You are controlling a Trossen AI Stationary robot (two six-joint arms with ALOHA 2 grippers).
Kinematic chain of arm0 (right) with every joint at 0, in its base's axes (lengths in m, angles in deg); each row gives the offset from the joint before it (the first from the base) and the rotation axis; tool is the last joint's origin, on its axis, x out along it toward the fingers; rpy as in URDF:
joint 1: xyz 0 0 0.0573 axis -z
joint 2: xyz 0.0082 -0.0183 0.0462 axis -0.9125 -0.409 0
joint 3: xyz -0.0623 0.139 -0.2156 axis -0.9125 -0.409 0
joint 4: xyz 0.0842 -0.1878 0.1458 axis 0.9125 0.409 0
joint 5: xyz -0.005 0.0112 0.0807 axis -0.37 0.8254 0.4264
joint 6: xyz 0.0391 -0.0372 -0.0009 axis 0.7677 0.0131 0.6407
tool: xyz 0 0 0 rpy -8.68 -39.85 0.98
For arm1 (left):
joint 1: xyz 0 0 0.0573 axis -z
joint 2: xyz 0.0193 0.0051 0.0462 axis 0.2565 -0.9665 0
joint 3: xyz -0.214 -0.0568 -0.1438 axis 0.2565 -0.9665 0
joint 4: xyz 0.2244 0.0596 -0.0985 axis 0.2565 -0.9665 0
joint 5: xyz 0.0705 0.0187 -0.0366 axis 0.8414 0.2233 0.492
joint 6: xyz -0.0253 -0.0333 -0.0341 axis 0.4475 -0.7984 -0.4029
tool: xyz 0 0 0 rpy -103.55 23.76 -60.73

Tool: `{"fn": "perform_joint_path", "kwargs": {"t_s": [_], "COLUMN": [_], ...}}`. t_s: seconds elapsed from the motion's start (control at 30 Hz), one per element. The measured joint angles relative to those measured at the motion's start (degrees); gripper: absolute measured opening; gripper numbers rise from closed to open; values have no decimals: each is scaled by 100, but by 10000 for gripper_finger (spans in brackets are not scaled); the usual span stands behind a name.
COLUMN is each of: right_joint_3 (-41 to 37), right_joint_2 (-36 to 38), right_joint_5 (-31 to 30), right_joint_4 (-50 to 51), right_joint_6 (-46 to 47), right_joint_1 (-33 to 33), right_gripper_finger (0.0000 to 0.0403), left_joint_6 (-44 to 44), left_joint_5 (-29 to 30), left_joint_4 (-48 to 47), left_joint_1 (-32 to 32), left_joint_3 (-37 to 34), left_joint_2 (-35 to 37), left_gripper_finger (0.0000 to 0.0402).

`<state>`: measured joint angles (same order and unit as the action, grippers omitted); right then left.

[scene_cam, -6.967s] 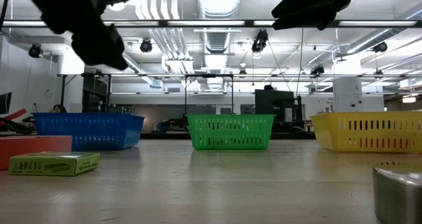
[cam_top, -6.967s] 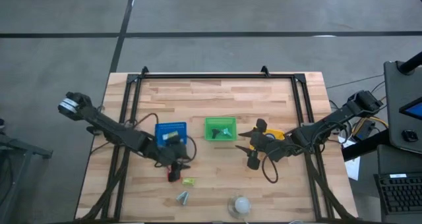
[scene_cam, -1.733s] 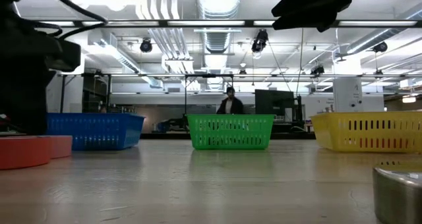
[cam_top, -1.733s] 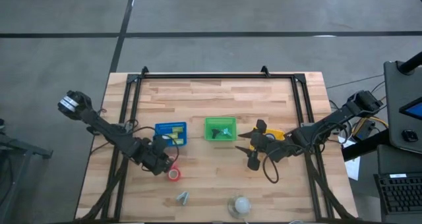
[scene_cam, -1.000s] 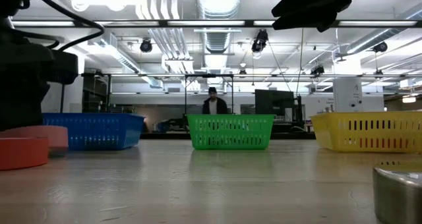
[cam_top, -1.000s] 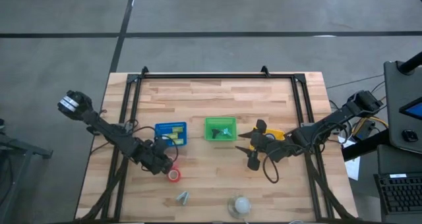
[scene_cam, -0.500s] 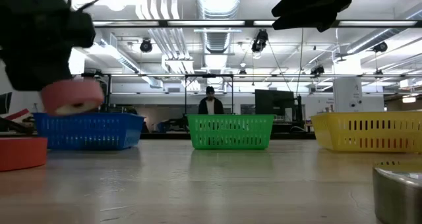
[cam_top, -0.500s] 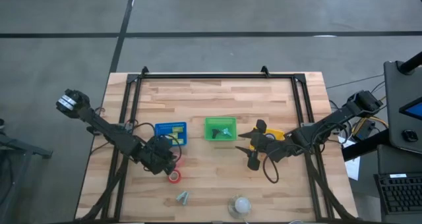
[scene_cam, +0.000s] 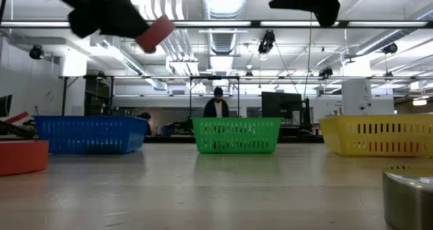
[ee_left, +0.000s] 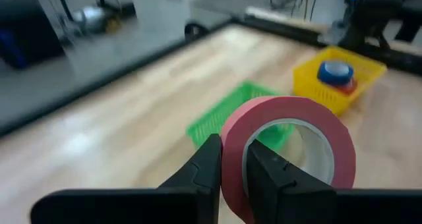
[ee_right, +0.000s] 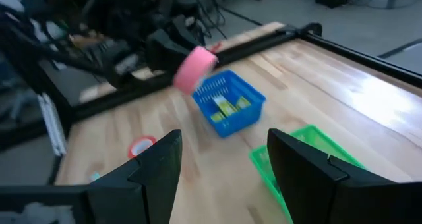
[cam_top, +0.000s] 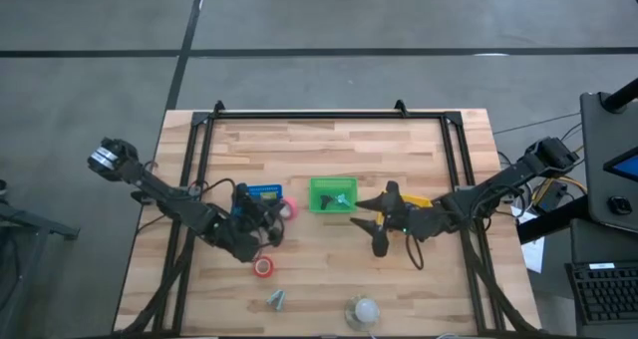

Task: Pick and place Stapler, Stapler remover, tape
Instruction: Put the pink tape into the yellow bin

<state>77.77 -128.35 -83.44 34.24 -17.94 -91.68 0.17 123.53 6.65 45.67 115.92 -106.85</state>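
My left gripper (cam_top: 281, 212) hangs high above the table between the blue basket (cam_top: 257, 195) and the green basket (cam_top: 332, 194), shut on a red tape roll (ee_left: 290, 145). A second red tape roll (cam_top: 262, 267) lies flat on the table nearer the front edge. A blue tape roll (ee_left: 336, 71) sits in the yellow basket (ee_left: 310, 85). My right gripper (cam_top: 371, 224) waits open and empty, right of the green basket. I cannot pick out the stapler or the stapler remover. My left gripper pinches the wall of the red tape roll (ee_left: 232, 159), with one finger (ee_left: 267, 174) inside the ring's hollow and the other outside. The roll is lifted clear, well above the table, and stands on edge ahead of the fingers.
Yellow-green boxes lie in the blue basket (ee_right: 227, 107), and a dark object lies in the green basket. A small metal piece (cam_top: 276, 299) and a white ball in a cup (cam_top: 364, 310) sit near the front edge. Black frame rails (cam_top: 319, 115) border the table.
My left gripper has risen from the table with one red tape roll in its hold. It has carried the roll up and toward the far right, past the blue basket's right end. The other red roll has stayed on the table. My right gripper has shifted slightly left.
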Motion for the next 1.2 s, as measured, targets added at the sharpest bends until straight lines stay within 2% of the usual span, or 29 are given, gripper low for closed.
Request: {"fn": "perform_joint_path", "kwargs": {"t_s": [0.23, 0.4, 0.6, 1.2], "right_joint_3": [0, 0, 0, 0], "right_joint_2": [-69, -380, -805, -909], "right_joint_5": [129, 216, 608, 689], "right_joint_4": [-387, -566, -1352, -1666], "right_joint_6": [258, 372, 284, 273], "right_joint_1": [274, 467, 634, 714], "right_gripper_finger": [219, 219, 219, 219], "left_joint_6": [1763, 2376, 3143, 3702], "left_joint_5": [92, 98, 112, 164], "left_joint_4": [1220, 1252, 1253, 1326], "left_joint_1": [-370, -539, -644, -698], "left_joint_3": [427, 884, 1408, 2243], "left_joint_2": [-604, -1061, -1526, -2160], "left_gripper_finger": [52, 52, 53, 53]}}
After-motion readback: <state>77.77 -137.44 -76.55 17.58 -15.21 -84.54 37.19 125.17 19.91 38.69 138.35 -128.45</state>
